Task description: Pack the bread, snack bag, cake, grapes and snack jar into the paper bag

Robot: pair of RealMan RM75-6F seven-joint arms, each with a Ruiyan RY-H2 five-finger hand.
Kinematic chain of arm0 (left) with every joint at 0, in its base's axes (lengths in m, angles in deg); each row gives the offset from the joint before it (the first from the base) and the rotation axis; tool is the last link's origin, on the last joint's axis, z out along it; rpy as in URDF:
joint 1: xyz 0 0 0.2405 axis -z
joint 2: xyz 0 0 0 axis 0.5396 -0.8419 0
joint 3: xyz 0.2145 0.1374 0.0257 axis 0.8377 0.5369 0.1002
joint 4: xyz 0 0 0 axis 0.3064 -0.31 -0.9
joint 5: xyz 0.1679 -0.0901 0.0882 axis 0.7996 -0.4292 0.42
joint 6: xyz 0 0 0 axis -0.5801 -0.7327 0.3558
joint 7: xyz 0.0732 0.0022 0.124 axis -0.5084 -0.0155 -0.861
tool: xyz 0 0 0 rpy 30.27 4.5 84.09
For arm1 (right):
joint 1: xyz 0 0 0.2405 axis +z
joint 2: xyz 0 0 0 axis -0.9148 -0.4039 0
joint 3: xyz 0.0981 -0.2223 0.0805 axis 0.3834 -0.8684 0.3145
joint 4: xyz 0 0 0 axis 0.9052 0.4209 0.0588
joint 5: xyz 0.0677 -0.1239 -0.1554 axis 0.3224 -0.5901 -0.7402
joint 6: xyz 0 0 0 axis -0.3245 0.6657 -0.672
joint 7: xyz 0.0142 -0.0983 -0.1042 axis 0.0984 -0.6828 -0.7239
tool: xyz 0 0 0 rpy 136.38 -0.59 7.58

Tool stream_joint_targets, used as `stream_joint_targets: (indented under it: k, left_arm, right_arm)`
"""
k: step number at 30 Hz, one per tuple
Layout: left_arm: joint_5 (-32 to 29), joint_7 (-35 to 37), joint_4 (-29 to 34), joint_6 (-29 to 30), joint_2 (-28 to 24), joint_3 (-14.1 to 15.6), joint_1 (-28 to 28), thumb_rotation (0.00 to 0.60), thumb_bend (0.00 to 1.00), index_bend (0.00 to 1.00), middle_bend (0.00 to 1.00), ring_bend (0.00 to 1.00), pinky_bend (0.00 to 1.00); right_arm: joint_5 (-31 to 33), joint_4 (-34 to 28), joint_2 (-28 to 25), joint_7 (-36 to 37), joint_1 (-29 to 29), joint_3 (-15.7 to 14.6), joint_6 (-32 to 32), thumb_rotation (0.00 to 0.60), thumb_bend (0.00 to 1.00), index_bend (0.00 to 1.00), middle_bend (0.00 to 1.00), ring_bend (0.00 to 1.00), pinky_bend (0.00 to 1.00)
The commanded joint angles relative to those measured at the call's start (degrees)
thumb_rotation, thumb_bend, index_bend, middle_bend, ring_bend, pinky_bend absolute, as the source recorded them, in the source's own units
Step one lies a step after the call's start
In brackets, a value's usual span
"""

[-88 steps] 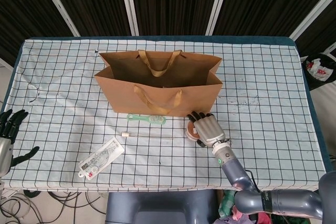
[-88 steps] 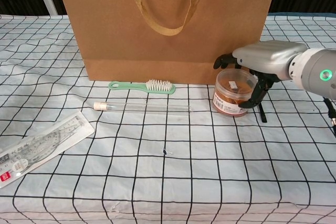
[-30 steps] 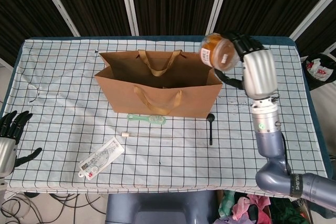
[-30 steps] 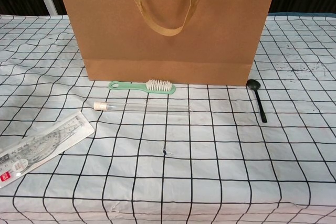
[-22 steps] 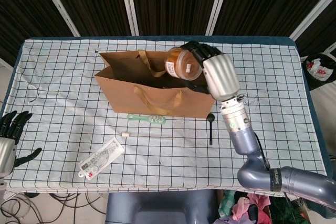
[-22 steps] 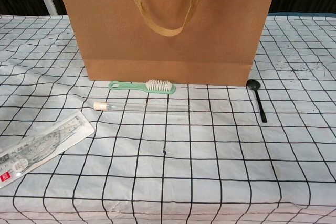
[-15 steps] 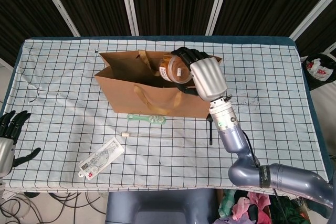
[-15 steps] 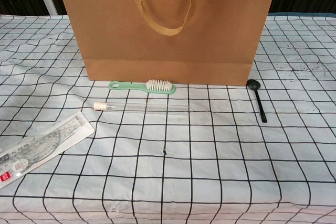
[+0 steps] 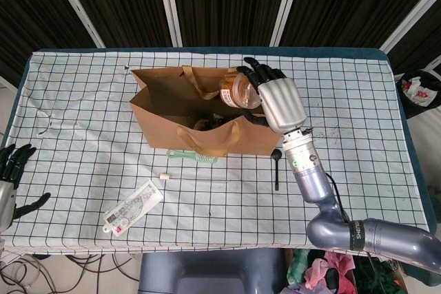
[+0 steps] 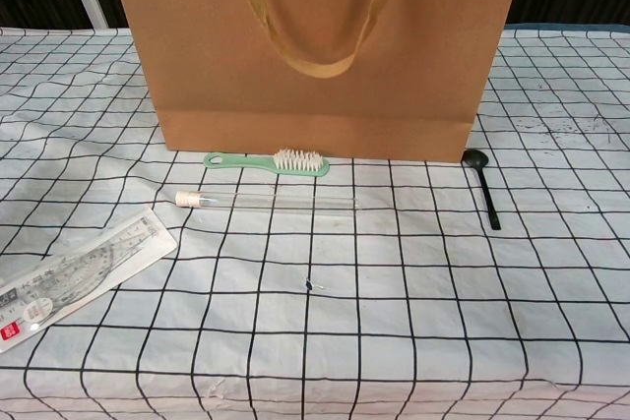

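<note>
The right hand [image 9: 279,103] gripped the jar [image 9: 240,89], fingers curled around its body, and held it above the open mouth of the bag [image 9: 165,111]. The jar lay tilted on its side, its long axis running roughly from 9 to 3 o'clock in the head view, lid end toward 3 and tucked against the palm, base toward 9. It sat at about 9 o'clock from the palm, over the bag's right half, just inside the far rim.

The relation that mattered: the jar was over the opening, not beyond it, so the drop line seemed to fall inside the bag. Something dark showed on the bag floor below, at about 7 o'clock from the jar; whether it was the grapes could not be told. The near wall of the bag bowed inward, with its handle [image 10: 313,17] drooping in front. By my judgement the coming move called for lowering straight down past the rim before letting go.

The left hand [image 9: 12,173] hung above the table's near-left corner, well apart from the bag, fingers spread and holding nothing. The right hand was plainly the nearer one.

In front of the bag, at 6 o'clock, lay a brush [image 10: 268,160], a tube [image 10: 268,202], a ruler [image 10: 71,277] and a spoon [image 10: 483,187], none of them part of the packing.
</note>
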Motion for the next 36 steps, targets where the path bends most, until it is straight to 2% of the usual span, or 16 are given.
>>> stream_joint_targets:
  k: [1,5,12,18,22,24,26,30,33,36]
  left_arm:
    - [-0.16,-0.28,0.03,-0.03,0.12,-0.13,0.01,0.6,0.07,0.1,0.1,0.01,0.08]
    - [-0.34,-1.13,0.2,0.09,0.48,-0.33,0.01,0.6,0.07,0.1,0.1,0.01,0.08]
    - [-0.21,-2.19,0.4,0.32,0.88,-0.36,-0.06,0.6,0.07,0.1,0.1,0.01,0.08]
    - [-0.72,-1.64,0.04,0.42,0.76,-0.81,-0.05,0.6,0.07,0.1,0.1,0.01,0.08]
    - [-1.33,-1.26,-0.03,0.46,0.55,-1.3,-0.03,0.6,0.07,0.1,0.1,0.01,0.08]
    - [-1.46,-1.14,-0.12,0.58,0.46,-1.44,-0.07,0.6,0.07,0.1,0.1,0.01,0.08]
    - [-1.72,-0.9,-0.12,0.27,0.19,-1.48,-0.03,0.6,0.07,0.1,0.1,0.01,0.08]
    - [-2.01,-0.04,0.17,-0.1,-0.61,-1.49,-0.05,0.6,0.07,0.1,0.1,0.01,0.08]
    - [-1.95,0.47,0.3,0.5,-1.03,-1.61,-0.31,0.6,0.07,0.1,0.09,0.01,0.08]
    - [-2.26,0.84,0.68,0.84,-1.44,-1.61,-0.73,0.6,0.07,0.1,0.09,0.01,0.08]
  right_arm:
    - [-0.79,-0.93,-1.1,2.31,-1.21,1.22,-1.62,0.6,0.09,0.2,0.11,0.21,0.31]
    - [-1.21,-2.29,-3.12,3.88,-2.75,1.77,-2.48,0.6,0.09,0.2,0.11,0.22,0.31]
    - [0.61,-4.41,-6.42,6.96,-3.99,1.48,1.35,0.6,0.09,0.19,0.11,0.22,0.31]
    - [-3.66,-4.34,-8.24,1.14,-6.87,-0.54,-5.67,0.6,0.09,0.18,0.11,0.22,0.31]
    - [-8.16,-6.85,-11.49,-1.78,-12.61,-4.77,-11.52,0.6,0.1,0.18,0.12,0.22,0.31]
    - [-11.18,-8.07,-12.86,-0.29,-16.13,-7.43,-13.97,0.6,0.1,0.18,0.13,0.22,0.31]
    - [-15.01,-8.75,-14.26,2.52,-20.67,-11.31,-16.6,0.6,0.1,0.18,0.13,0.22,0.31]
    - [-21.78,-7.43,-15.48,6.08,-26.92,-18.02,-19.3,0.6,0.11,0.18,0.13,0.22,0.31]
    - [-24.96,-5.66,-15.25,6.74,-30.01,-21.8,-19.82,0.6,0.11,0.18,0.13,0.22,0.31]
    - [-27.47,-4.17,-14.15,5.67,-32.06,-24.36,-20.39,0.6,0.11,0.18,0.13,0.22,0.3]
